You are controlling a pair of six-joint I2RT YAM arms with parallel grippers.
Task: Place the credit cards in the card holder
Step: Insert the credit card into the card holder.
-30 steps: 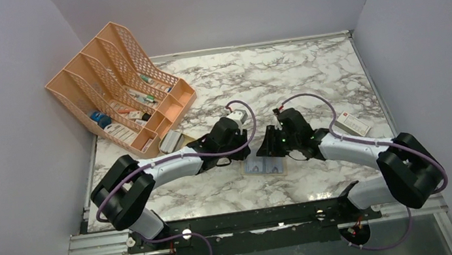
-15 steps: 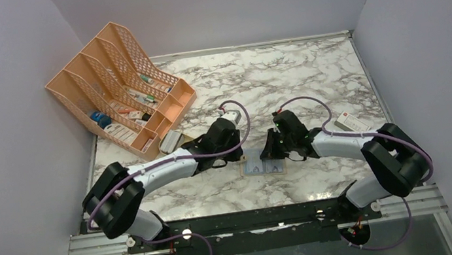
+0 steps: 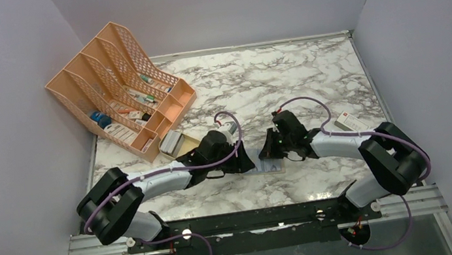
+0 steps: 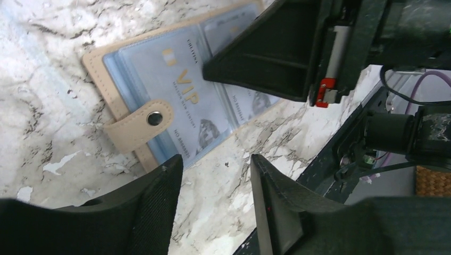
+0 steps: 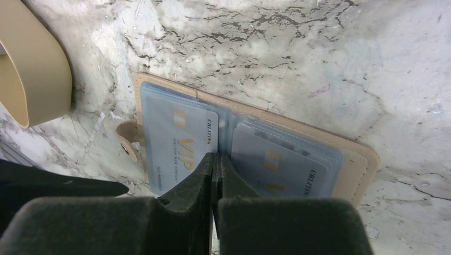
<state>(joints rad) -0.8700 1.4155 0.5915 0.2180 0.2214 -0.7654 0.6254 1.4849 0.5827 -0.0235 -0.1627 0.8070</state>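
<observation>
Lying open on the marble tabletop [image 3: 283, 80] just ahead of the two arm bases, the card holder [image 5: 234, 139] shows its pale blue pockets. Its snap strap [image 4: 141, 126] sticks out past one edge, curling up. Credit cards [image 5: 178, 141] sit in both pages: one marked VIP on the strap side, others stacked on the opposite page. The left fingers [image 3: 244, 163] hover spread apart above the holder's strap edge, gripping nothing. The right fingers [image 5: 214, 169] are pressed together, tips down at the holder's middle fold beside the VIP card's edge; whether they pinch that edge cannot be told. Near the holder sits a beige oval dish [image 5: 37, 74]. Farther right, a white box with a red mark [image 3: 351, 123] lies by the right arm. At the far left stands an orange mesh rack [image 3: 115, 83] holding small items.
</observation>
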